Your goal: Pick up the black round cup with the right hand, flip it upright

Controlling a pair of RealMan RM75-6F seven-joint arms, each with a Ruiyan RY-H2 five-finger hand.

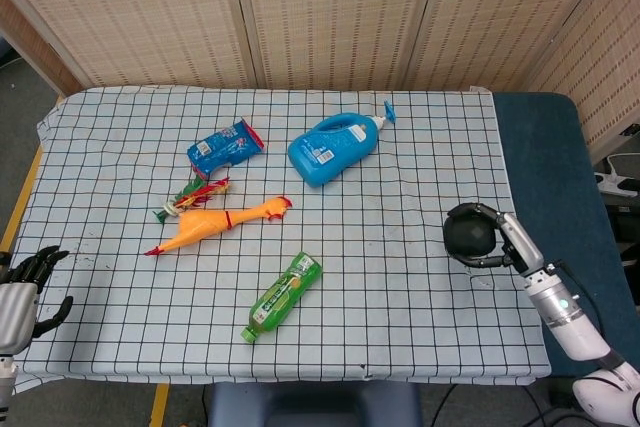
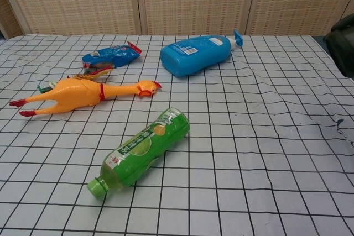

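Both hands we see: right hand (image 1: 497, 239) with fingers wrapped around the black round cup (image 1: 469, 235), left hand (image 1: 22, 287) fingers spread, holding nothing.

Black cup (image 2: 343, 42) cut by chest view's right edge; left hand (image 1: 22, 292) partly cropped.

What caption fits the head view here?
Right hand holds the black round cup near the checkered table's right edge; left hand idle.

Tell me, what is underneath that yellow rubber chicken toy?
Under the yellow rubber chicken toy lies the black-gridded white tablecloth. At its tail end sits a small colourful wrapper, partly covered by the chicken in the chest view. Nothing else shows beneath.
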